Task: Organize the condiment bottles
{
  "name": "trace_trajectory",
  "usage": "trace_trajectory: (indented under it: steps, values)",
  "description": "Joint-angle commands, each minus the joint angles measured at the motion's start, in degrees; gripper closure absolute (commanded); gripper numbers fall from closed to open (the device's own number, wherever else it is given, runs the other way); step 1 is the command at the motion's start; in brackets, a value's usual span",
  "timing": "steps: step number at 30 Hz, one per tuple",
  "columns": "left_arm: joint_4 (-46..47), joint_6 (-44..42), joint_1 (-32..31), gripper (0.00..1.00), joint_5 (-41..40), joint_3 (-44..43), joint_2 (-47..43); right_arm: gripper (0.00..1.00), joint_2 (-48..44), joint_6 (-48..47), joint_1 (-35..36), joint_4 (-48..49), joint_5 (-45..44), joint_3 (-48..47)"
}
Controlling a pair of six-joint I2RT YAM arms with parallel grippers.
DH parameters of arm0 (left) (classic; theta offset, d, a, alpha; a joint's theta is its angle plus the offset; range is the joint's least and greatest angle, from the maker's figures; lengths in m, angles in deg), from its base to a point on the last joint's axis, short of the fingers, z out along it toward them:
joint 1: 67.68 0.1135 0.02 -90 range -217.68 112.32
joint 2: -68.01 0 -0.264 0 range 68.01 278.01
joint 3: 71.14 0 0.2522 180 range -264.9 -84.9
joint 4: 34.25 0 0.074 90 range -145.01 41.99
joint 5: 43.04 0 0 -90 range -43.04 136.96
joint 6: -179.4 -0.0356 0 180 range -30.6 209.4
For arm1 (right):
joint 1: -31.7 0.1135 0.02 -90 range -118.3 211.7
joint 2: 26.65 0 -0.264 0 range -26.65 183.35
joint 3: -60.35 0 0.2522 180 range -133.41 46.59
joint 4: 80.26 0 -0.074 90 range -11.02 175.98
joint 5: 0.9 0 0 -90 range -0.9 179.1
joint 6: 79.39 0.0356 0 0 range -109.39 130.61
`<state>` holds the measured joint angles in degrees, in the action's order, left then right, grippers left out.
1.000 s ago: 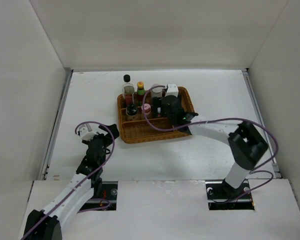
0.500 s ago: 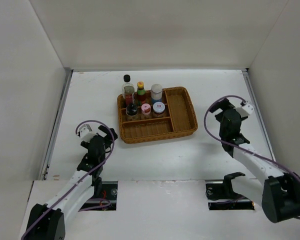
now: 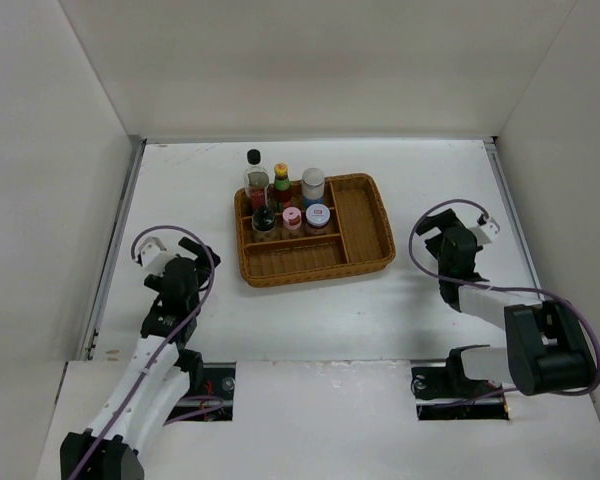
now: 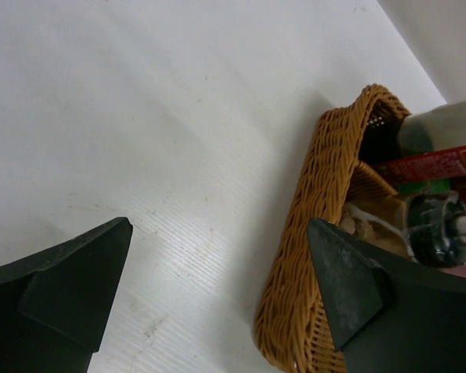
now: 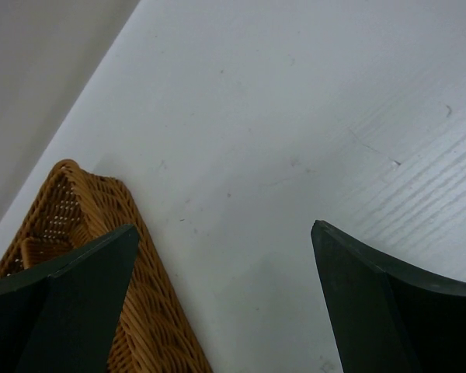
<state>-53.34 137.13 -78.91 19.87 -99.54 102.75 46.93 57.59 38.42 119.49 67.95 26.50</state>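
White tabletop (image 3: 310,310) carries the wicker tray (image 3: 388,240), all 6 bottles (image 3: 283,205) crowded in its far-left compartments. My left hand (image 4: 217,233) and right hand (image 5: 225,229) sit released, empty, either side. Reaching in could topple the tall ones

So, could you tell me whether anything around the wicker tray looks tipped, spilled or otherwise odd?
Nothing stands out. The six condiment bottles stand upright, grouped at the back left of the brown wicker tray, with no spill visible. The left end effector and right end effector are open, clear of it.
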Motion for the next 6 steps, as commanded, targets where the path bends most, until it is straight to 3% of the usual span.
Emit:
trace_trajectory:
  steps: [1, 6]
  values:
    - [-2.41, -0.61, 0.29, 0.00, 0.29, -4.61, 0.67, 0.00, -1.07, 1.09, -0.26, 5.24, 2.16, 0.06]
    - [-1.80, -0.79, -1.03, 0.00, 0.02, -6.28, 3.75, 0.00, -0.55, 1.01, -0.18, 4.98, 2.78, -0.29]
